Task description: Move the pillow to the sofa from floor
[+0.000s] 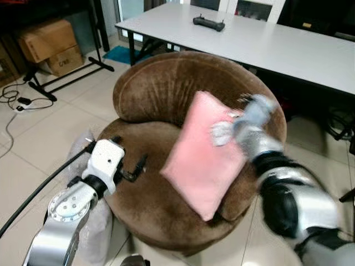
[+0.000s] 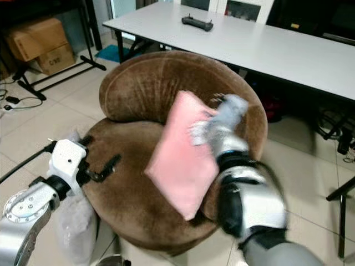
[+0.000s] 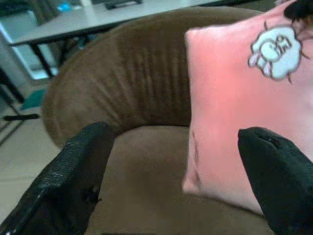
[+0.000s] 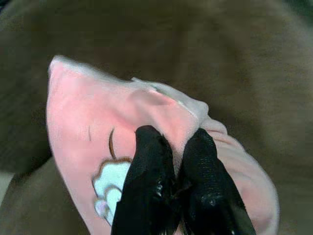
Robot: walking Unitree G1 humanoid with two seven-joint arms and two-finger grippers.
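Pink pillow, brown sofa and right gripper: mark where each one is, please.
pink pillow (image 1: 199,155), left eye view, middle of its face.
brown sofa (image 1: 161,83), left eye view, backrest.
right gripper (image 4: 172,169), right wrist view, between fingertips pinching the pillow's edge.

Both arms silver metal with black joint bands. Left arm (image 1: 66,208): round silver joint disc ringed with small screws, white boxy wrist housing, black cable trailing off it. Left gripper (image 3: 176,181): two long black textured fingers. Right arm (image 2: 249,202) blurred, same silver/black. Right gripper (image 4: 171,183): glossy black fingers.
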